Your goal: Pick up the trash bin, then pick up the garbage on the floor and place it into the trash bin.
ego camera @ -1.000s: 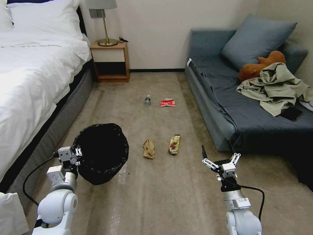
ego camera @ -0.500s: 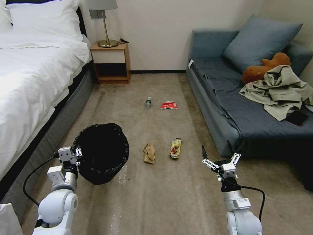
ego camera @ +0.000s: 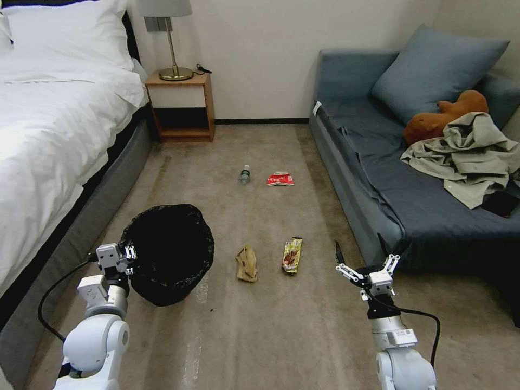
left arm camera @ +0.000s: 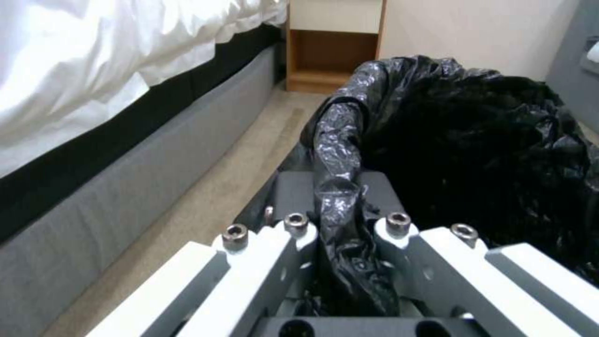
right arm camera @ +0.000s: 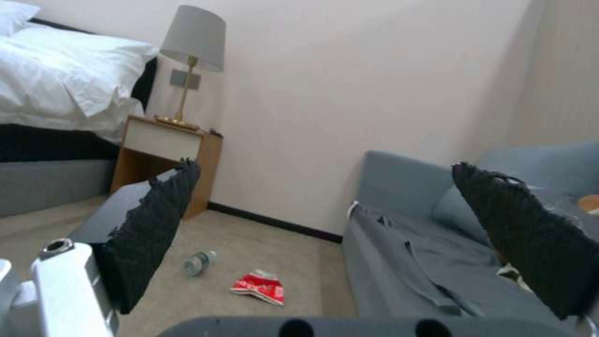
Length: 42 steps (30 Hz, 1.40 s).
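1 trash bin (ego camera: 168, 254), glossy black liner, rim pinched by left gripper (ego camera: 129, 253) jaws. Right gripper (ego camera: 367, 266) jaws spread. Floor: 1 bottle (ego camera: 245, 175), 1 red-and-white packet (ego camera: 280, 179), 1 tan paper bag (ego camera: 246, 263), 1 snack wrapper (ego camera: 291, 255).

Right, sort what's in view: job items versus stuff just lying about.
Job: bin, held by left gripper; paper bag, snack wrapper, red packet, bottle; right gripper open.
Lying about: plush toy, cloth heap, lamp, pillow.

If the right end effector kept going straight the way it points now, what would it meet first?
Probably nothing close: the right end effector, open and empty, points over bare carpet towards the far wall. The red-and-white packet and bottle lie below that line, though depth is unclear.
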Tool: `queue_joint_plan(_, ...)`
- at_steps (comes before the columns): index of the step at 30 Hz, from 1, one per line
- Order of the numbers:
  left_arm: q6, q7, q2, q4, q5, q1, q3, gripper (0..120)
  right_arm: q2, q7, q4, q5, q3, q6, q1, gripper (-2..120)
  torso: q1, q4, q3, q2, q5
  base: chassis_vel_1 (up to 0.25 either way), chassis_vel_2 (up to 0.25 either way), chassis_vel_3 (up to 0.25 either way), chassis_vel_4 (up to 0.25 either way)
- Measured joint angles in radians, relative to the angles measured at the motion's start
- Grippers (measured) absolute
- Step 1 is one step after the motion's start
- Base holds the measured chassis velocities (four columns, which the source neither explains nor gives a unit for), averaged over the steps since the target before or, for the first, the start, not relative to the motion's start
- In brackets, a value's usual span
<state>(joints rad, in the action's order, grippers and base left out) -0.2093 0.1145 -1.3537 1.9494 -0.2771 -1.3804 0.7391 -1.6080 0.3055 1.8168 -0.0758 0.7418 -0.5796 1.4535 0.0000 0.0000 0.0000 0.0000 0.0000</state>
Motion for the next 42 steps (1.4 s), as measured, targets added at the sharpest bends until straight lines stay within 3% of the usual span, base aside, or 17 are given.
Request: queue_joint_plan(42,0.003,0.001,-0.002,0.001,0.004,-0.002,-0.002,5,0.0,0.008,0.0,0.005,-0.002,-0.006,-0.004,100,0.0,0.0,0.0,0.0,0.0,-0.106,0.108,0.11,-0.109)
